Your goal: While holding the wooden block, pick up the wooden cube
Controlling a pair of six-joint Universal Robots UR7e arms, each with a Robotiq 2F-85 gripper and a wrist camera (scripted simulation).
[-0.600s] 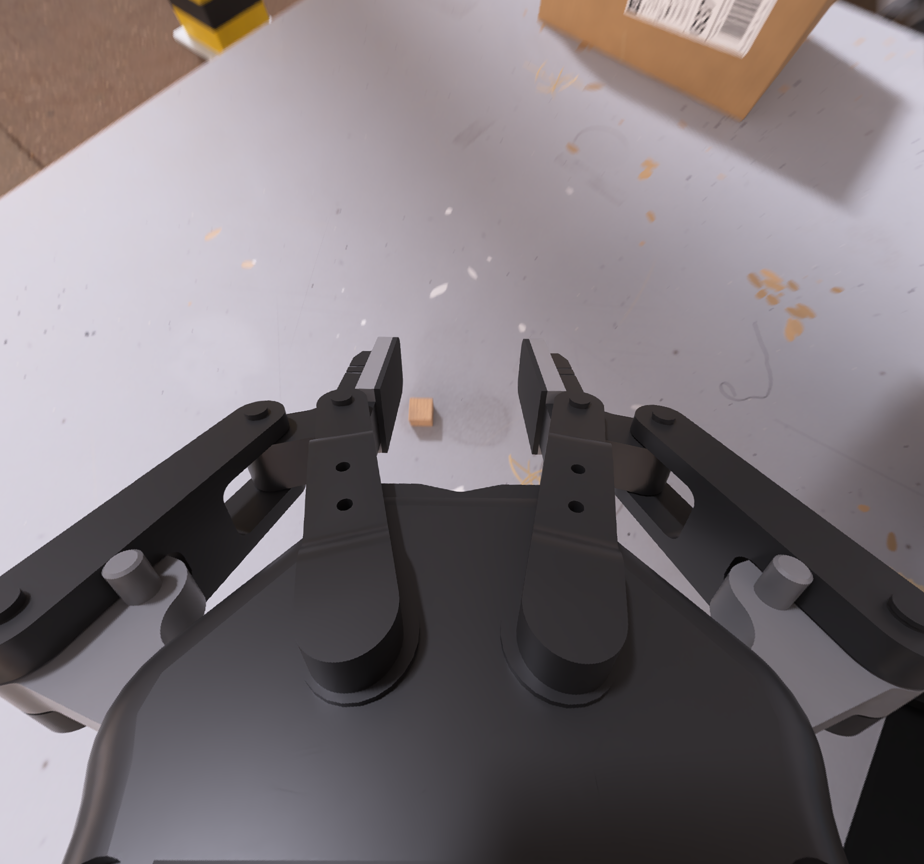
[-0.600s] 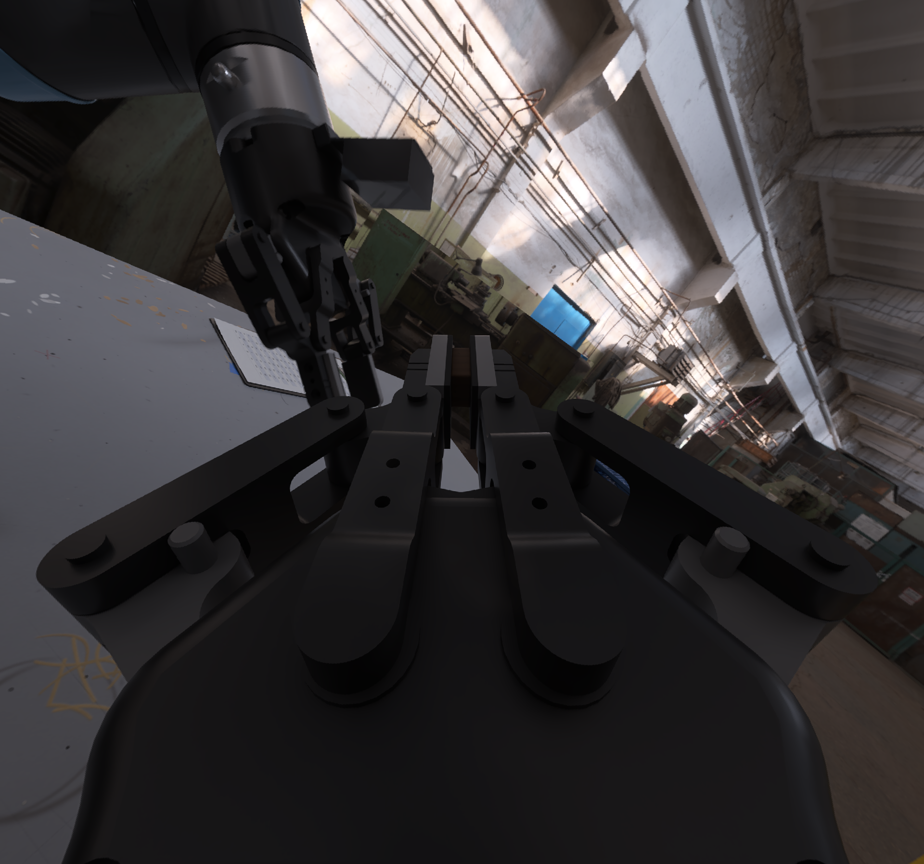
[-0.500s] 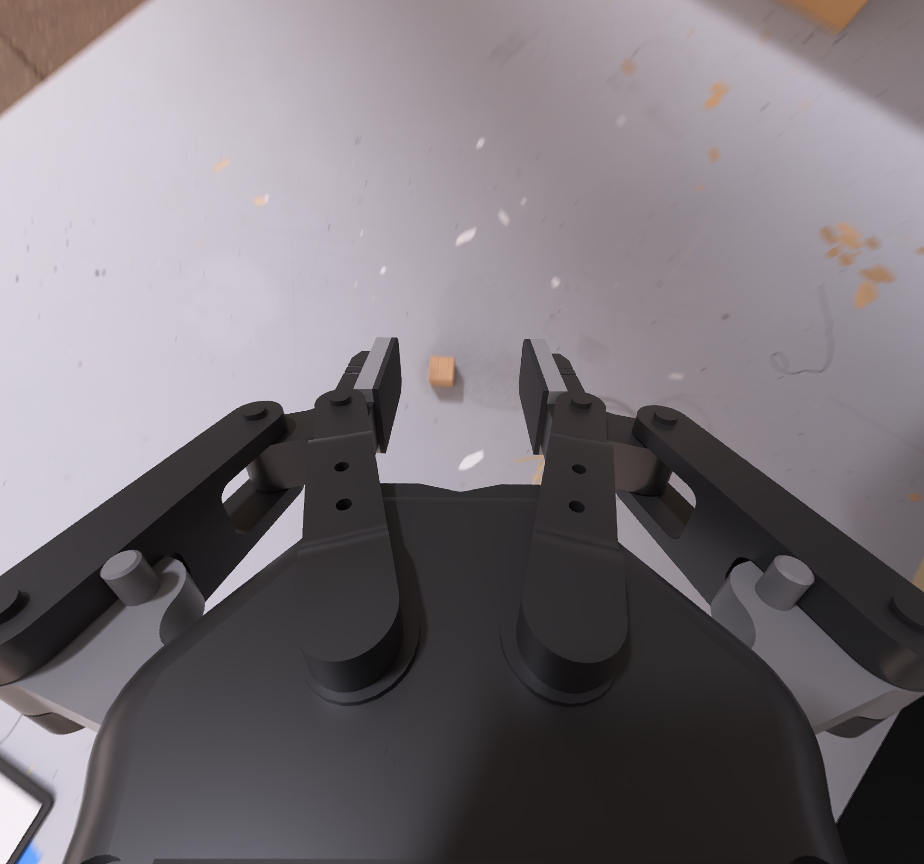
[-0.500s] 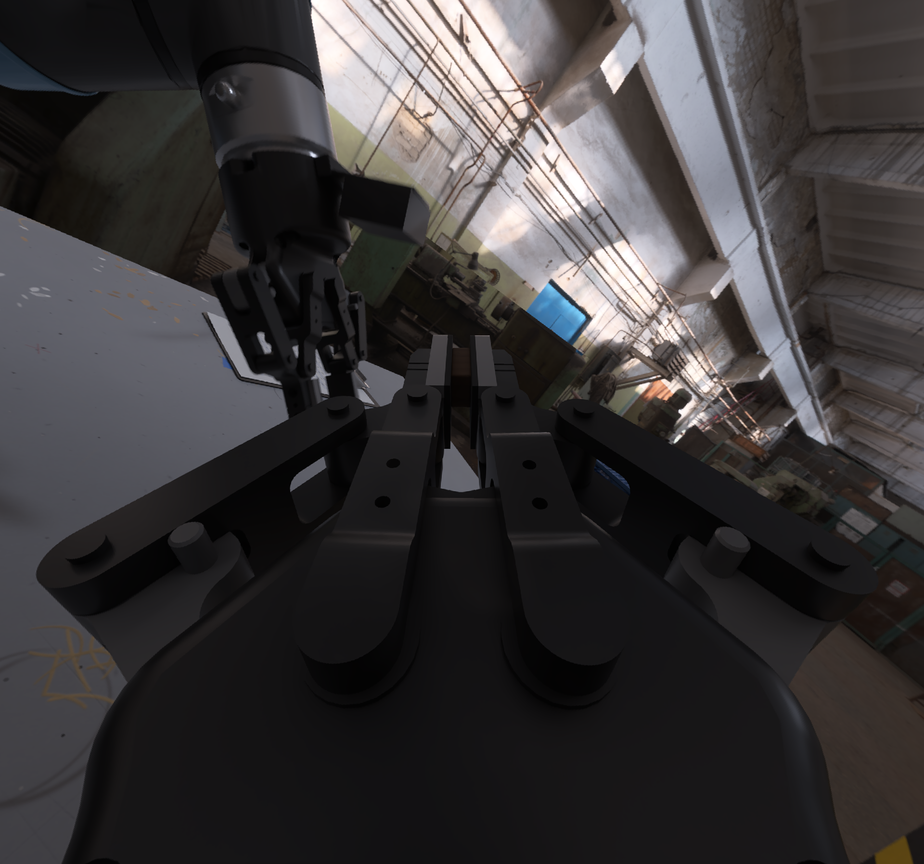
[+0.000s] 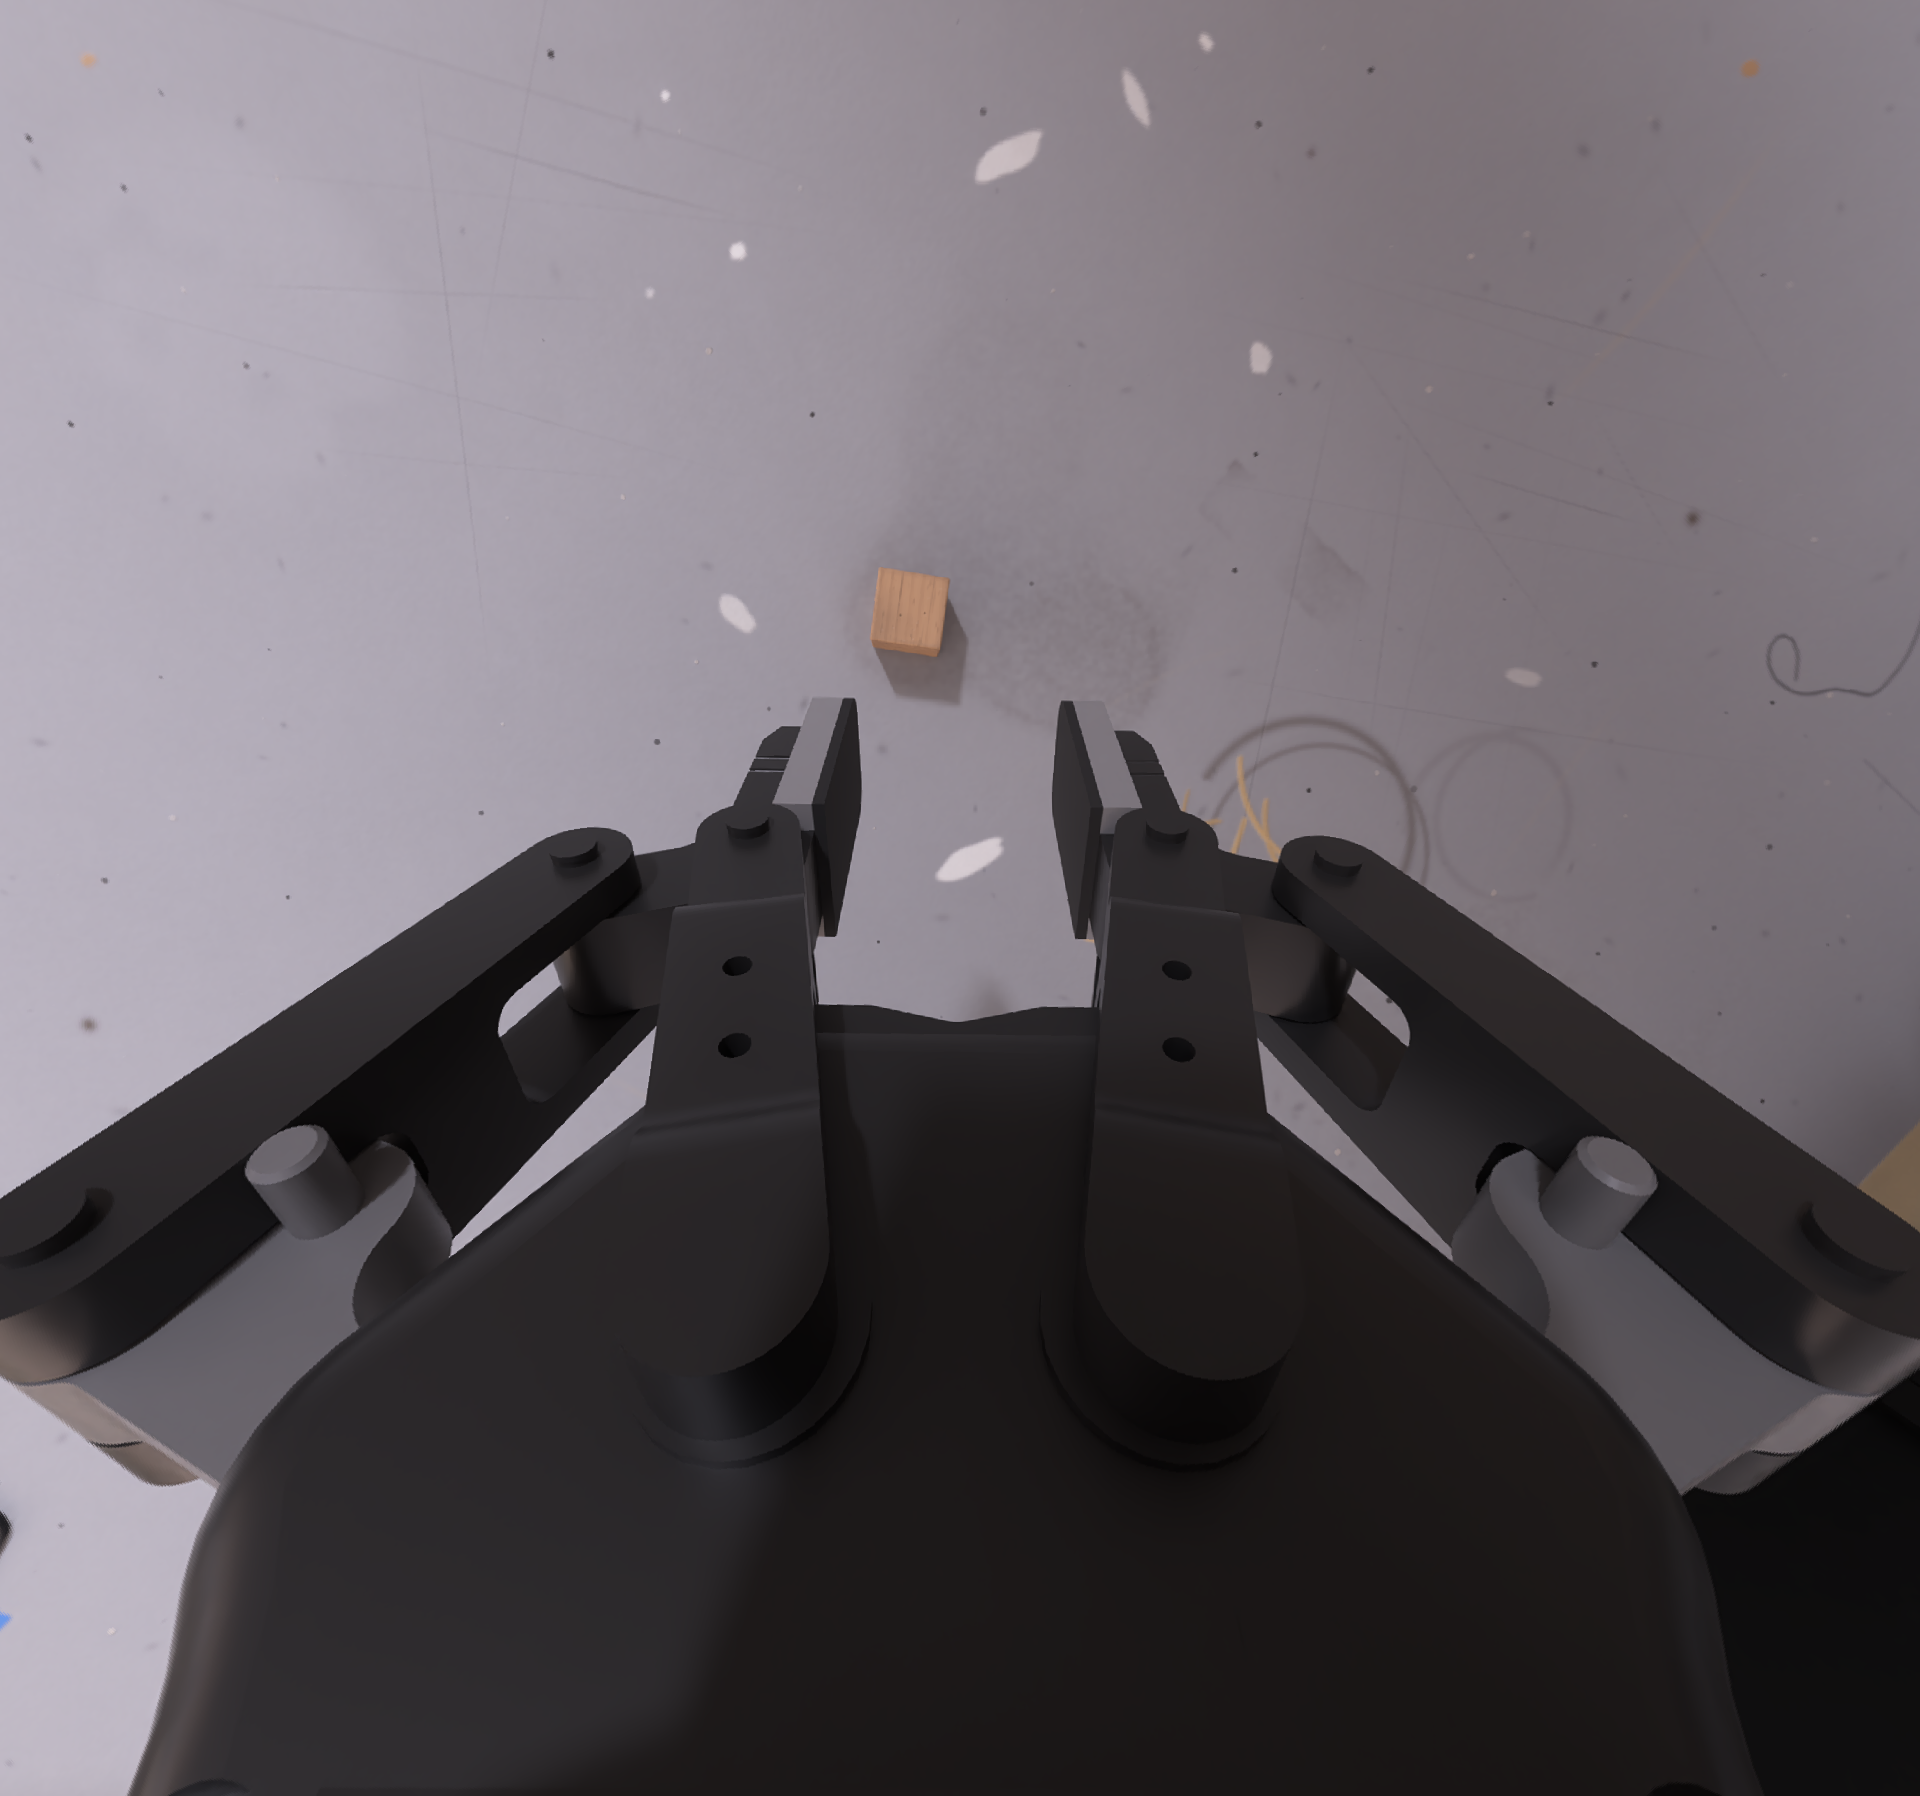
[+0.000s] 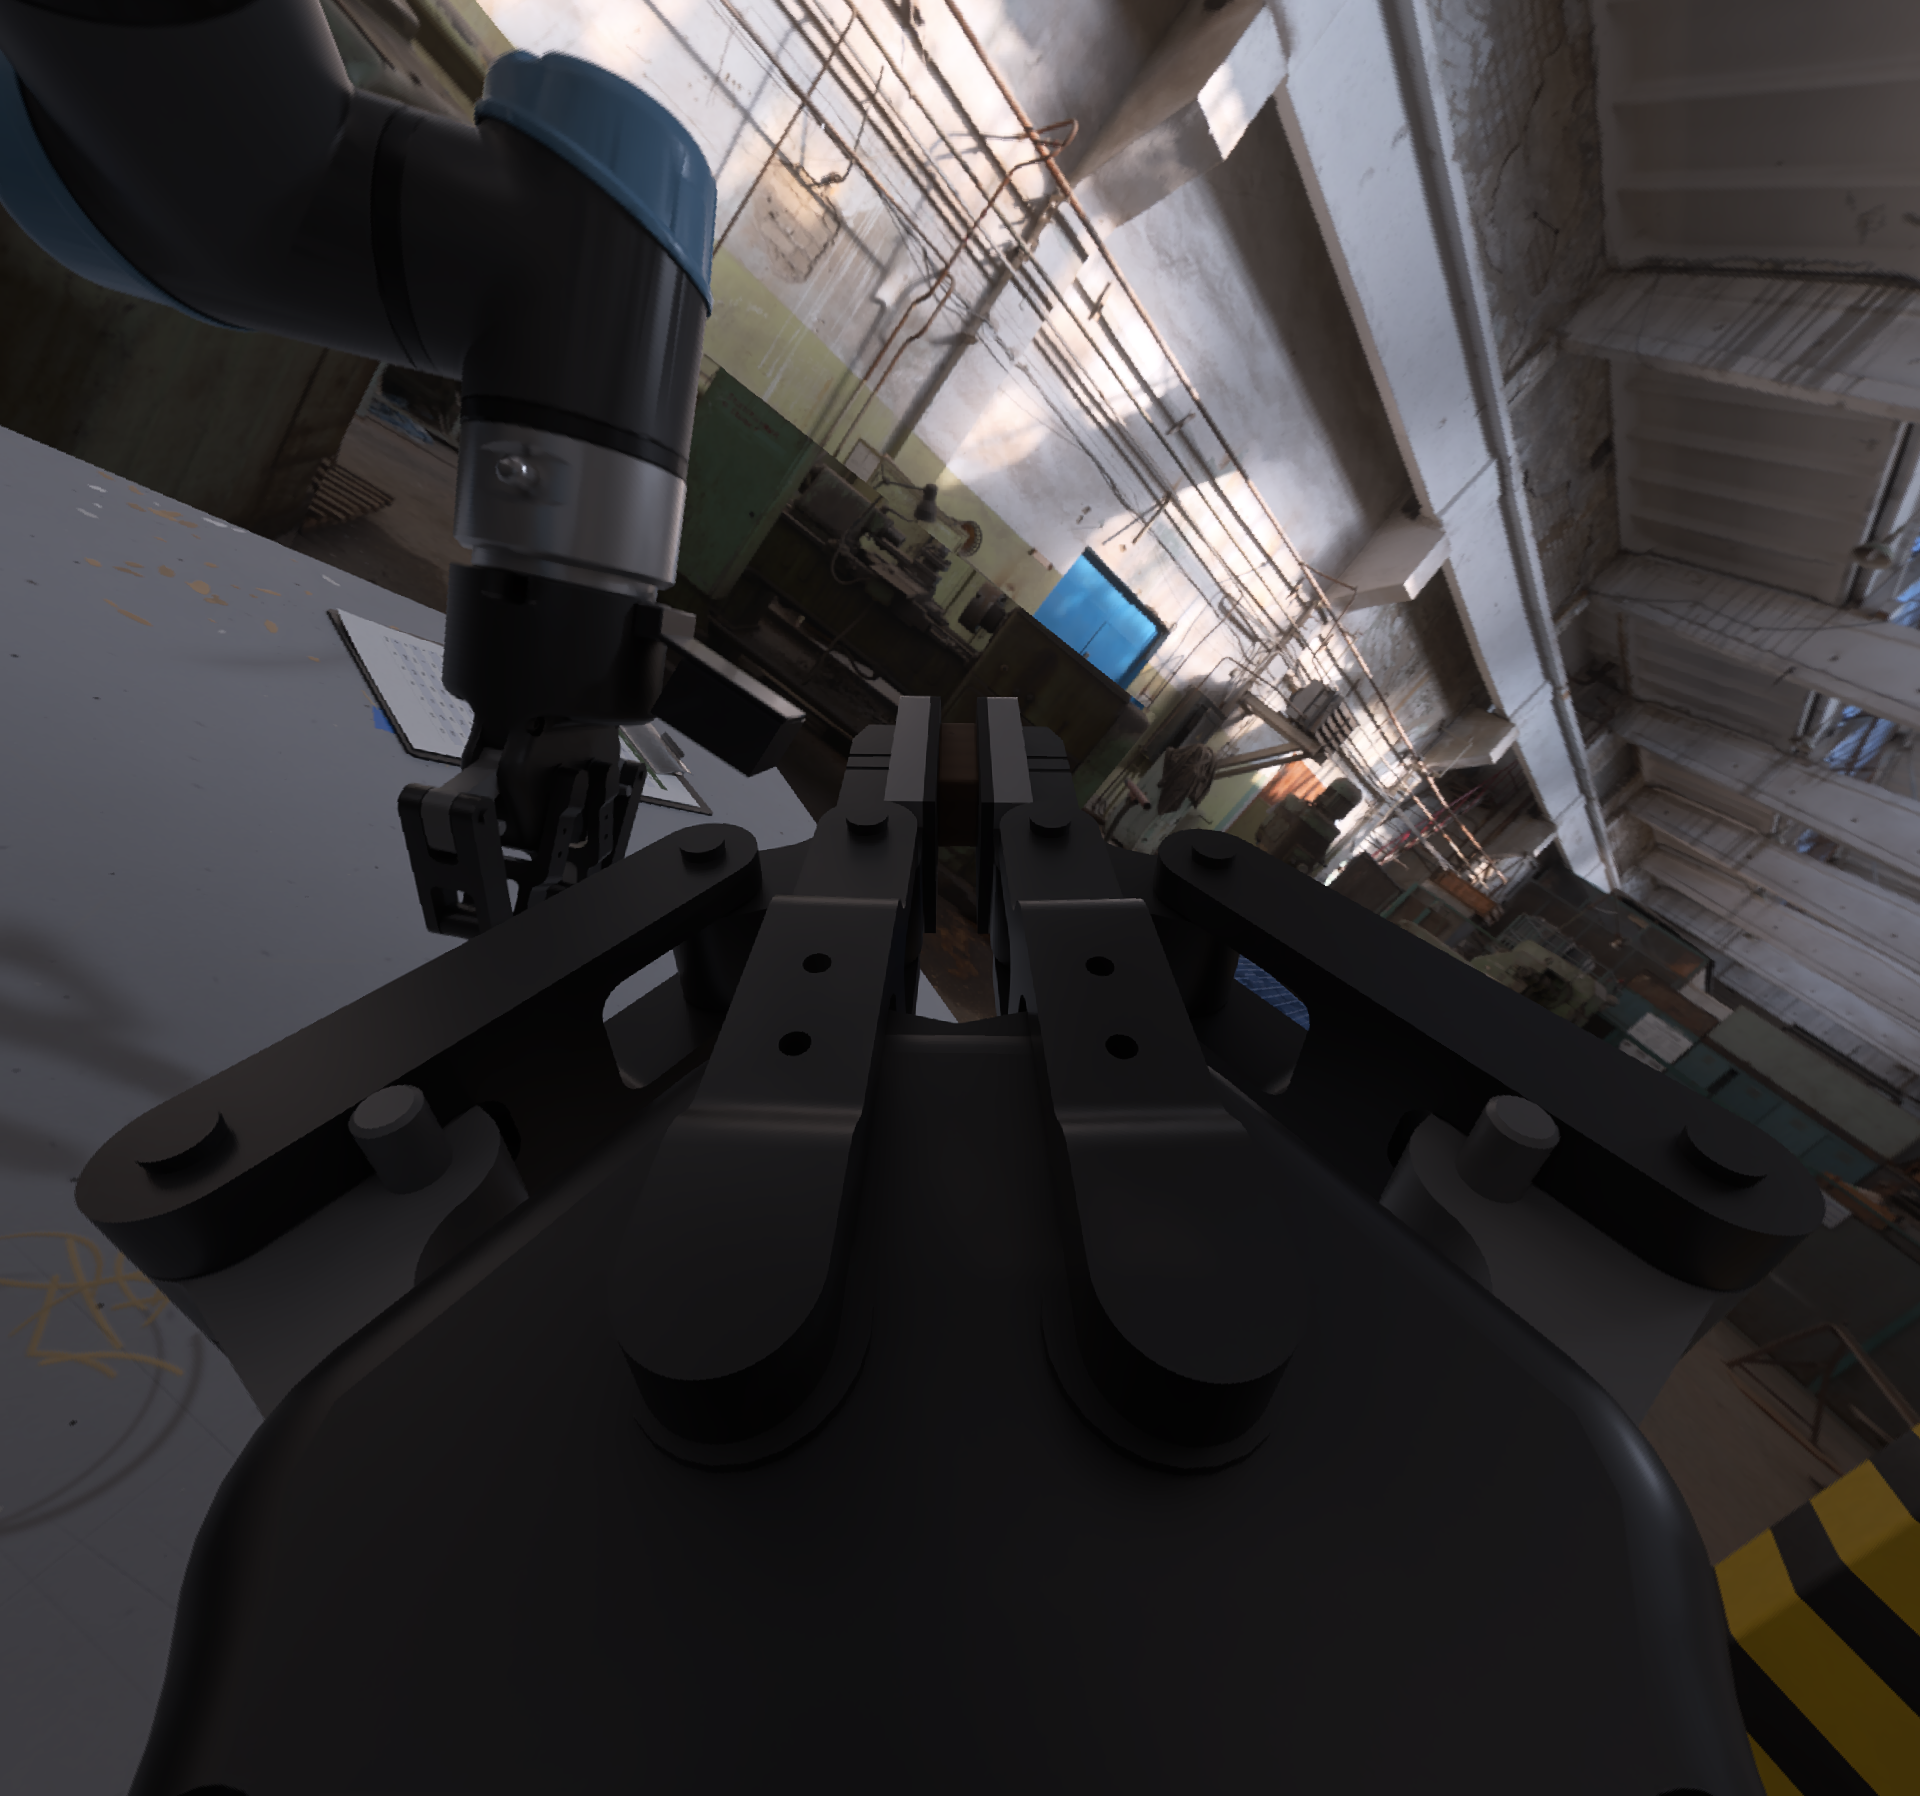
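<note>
A small light wooden cube (image 5: 910, 612) lies on the grey table (image 5: 416, 396) in the left wrist view, just beyond my fingertips and a little left of the midline. My left gripper (image 5: 956, 718) is open, empty and points down at the table above the cube. My right gripper (image 6: 957, 723) is shut on a small dark wooden block (image 6: 958, 778), held up in the air and pointing away from the table. The left gripper also shows in the right wrist view (image 6: 520, 832), low over the table.
The table carries paint flecks and ring scuffs (image 5: 1320, 790). A white sheet on a dark board (image 6: 416, 676) lies on the table behind the left arm (image 6: 561, 416). A yellow and black striped post (image 6: 1829, 1632) stands at the lower right. A tan edge (image 5: 1896, 1201) shows at the right.
My left gripper has tilted down and come lower over the table, and the cube now lies ahead of the fingertips instead of between them. The cardboard box has left its view. The right gripper still holds the block.
</note>
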